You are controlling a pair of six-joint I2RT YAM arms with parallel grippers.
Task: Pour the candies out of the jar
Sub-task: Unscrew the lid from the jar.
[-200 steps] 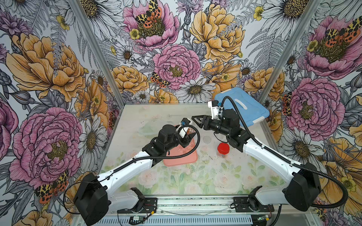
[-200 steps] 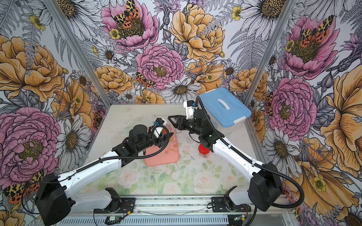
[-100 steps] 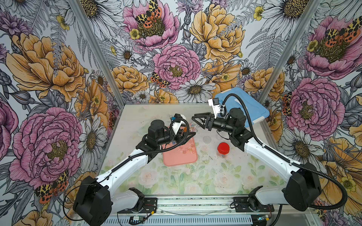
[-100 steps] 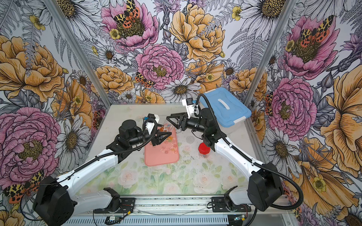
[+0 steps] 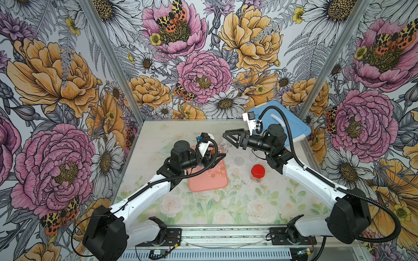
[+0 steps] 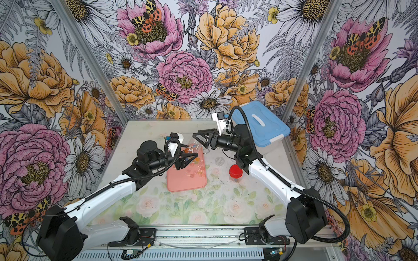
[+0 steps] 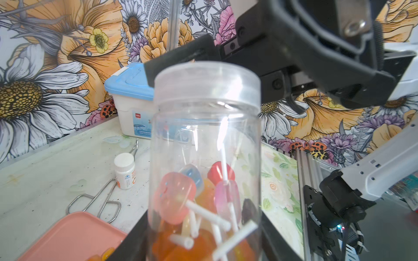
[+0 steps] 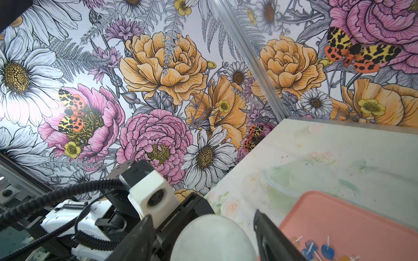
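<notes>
A clear plastic jar (image 7: 205, 140) with a translucent lid (image 7: 207, 81) is held above the pink tray (image 5: 208, 183), and my left gripper (image 7: 201, 239) is shut on its lower body. Candies (image 7: 194, 198) with coloured heads and white sticks lie inside it. More candies (image 6: 196, 171) are scattered on the tray. My right gripper (image 8: 201, 217) is open, one finger on each side of the lid (image 8: 212, 237) with gaps showing. In both top views the jar (image 5: 222, 146) points its lid at the right gripper (image 5: 226, 137).
A second jar with a red lid (image 5: 257, 171) stands right of the tray. A blue-lidded box (image 5: 291, 126) fills the far right corner. A small white bottle (image 7: 124, 169) and metal tongs (image 7: 97, 201) lie on the table beyond the tray. Flowered walls close three sides.
My right gripper's jaws have spread apart round the lid. Since a second ago the left arm has risen a little with the jar, and the right gripper has risen too.
</notes>
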